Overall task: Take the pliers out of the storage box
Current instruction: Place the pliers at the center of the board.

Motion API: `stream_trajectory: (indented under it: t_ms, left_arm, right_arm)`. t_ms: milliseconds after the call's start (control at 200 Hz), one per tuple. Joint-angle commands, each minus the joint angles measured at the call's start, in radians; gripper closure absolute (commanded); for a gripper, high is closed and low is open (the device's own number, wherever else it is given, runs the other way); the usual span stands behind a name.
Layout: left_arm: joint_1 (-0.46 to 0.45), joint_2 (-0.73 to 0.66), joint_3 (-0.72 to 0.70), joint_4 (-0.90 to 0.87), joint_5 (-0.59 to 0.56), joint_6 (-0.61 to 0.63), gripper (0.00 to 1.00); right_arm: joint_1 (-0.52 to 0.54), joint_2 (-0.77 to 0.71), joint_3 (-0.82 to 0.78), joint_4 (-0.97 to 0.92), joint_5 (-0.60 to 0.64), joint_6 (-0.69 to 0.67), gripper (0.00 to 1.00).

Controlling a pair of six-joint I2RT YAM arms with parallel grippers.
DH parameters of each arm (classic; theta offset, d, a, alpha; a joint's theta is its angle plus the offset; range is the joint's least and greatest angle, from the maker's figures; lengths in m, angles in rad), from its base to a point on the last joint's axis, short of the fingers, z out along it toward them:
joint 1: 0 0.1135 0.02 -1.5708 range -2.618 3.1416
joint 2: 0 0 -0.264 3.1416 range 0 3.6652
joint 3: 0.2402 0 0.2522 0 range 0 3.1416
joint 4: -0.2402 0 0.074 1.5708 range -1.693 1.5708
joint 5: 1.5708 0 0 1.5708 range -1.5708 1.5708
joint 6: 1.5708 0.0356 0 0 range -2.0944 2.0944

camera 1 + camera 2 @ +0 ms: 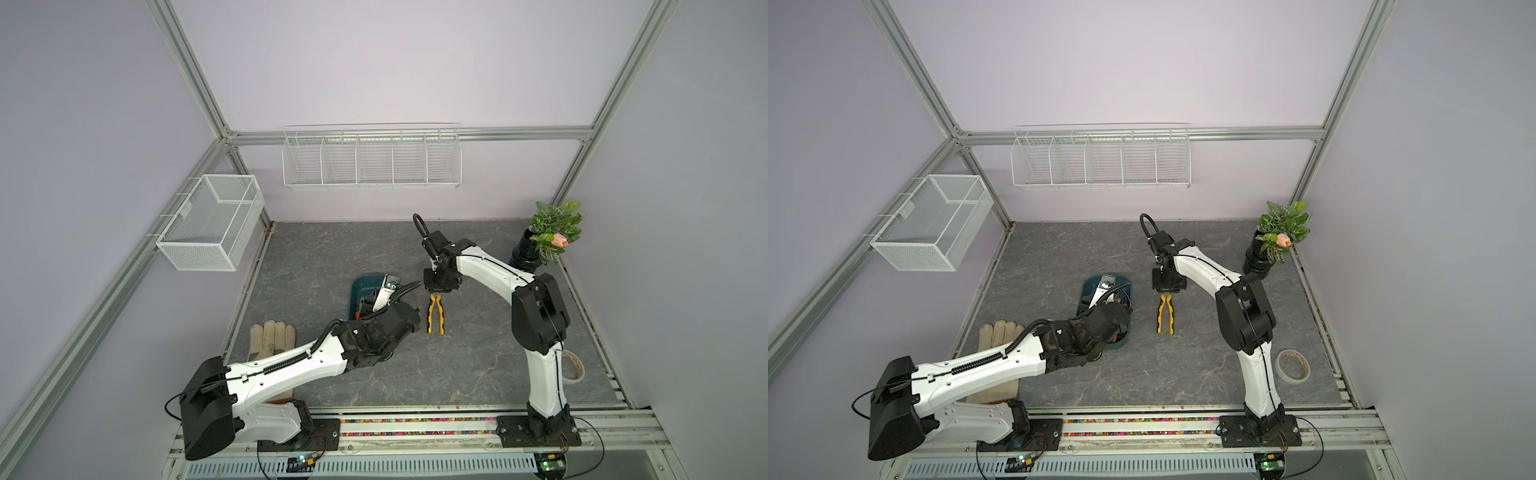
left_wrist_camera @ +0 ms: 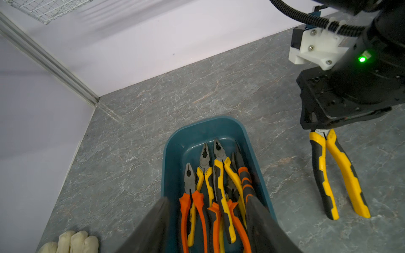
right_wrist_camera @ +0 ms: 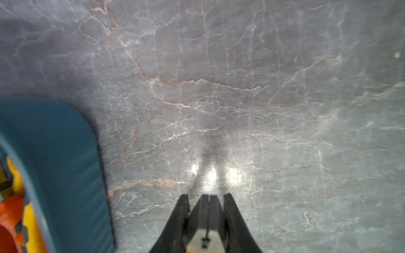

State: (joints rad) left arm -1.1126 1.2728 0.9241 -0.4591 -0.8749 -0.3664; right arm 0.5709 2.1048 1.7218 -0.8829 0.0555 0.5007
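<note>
Storage box (image 2: 208, 123): dark teal plastic, rounded corners, low smooth walls. It sits just left of centre in both top views, mostly hidden under the left arm's wrist. Contents: pliers in the box (image 2: 220, 175), packed side by side, dark metal noses toward one short wall, with glossy orange-and-black and yellow-and-black handles; at least one is needle-nosed. Left gripper (image 2: 207, 198) is over the handle end, fingers spread to either side of the handles, pinching nothing. Yellow-handled pliers (image 1: 435, 316) are outside the box, just right of it at frame centre, over the grey veined tabletop (image 1: 457, 374), handles splayed toward the lower edge. Right gripper (image 1: 435, 292) is pressed together on their metal nose. Black pot (image 1: 524, 259), right of centre, holds a leafy plant (image 1: 557, 226). White mesh basket (image 1: 208, 224) hangs at left; divided wire rack (image 1: 370, 160) hangs on the back wall.
</note>
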Motion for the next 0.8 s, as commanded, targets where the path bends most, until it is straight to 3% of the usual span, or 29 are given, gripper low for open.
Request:
stream_trajectory:
  t_ms: [0,795]
  left_arm:
    - [0.005,-0.021,-0.013,-0.014,-0.017,-0.040,0.42]
    - [0.005,-0.069,-0.062,-0.042,0.014,-0.075,0.43]
  right_arm:
    - [0.011,0.023,0.034,0.000,0.003,-0.004,0.94]
    - [-0.031,0.446,0.656,-0.238,0.044,-0.060,0.93]
